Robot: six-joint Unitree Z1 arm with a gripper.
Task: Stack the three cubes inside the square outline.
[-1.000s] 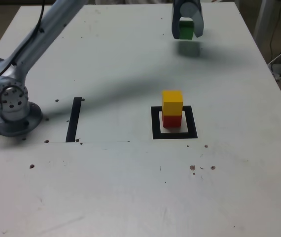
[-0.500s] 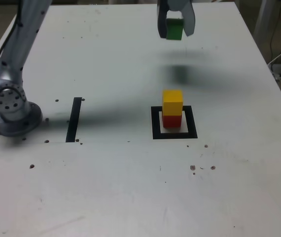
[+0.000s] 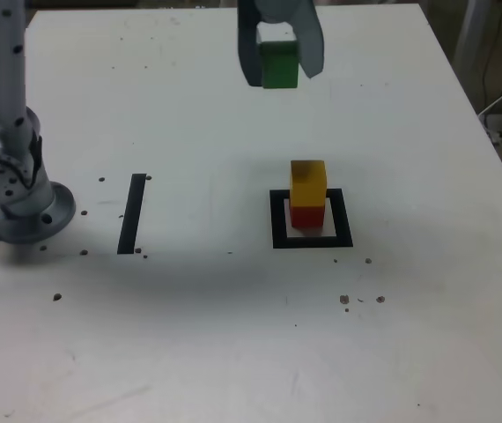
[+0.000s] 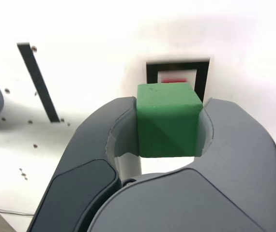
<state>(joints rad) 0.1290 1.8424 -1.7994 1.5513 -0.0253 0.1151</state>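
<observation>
Your gripper (image 3: 279, 55) is clamped on the green cube (image 3: 279, 63), held high above the table (image 3: 233, 335). At six o'clock from it, the yellow cube (image 3: 308, 183) sits on the red cube (image 3: 306, 215) inside the square outline (image 3: 278, 222).

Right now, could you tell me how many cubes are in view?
3: the green cube is held in the gripper above the table; the yellow cube sits on the red cube inside the outline.

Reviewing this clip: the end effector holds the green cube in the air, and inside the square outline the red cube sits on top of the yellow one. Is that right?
Not quite. The exterior view shows the yellow cube on top of the red cube inside the square outline. The rest holds: the end effector grips the green cube aloft.
</observation>
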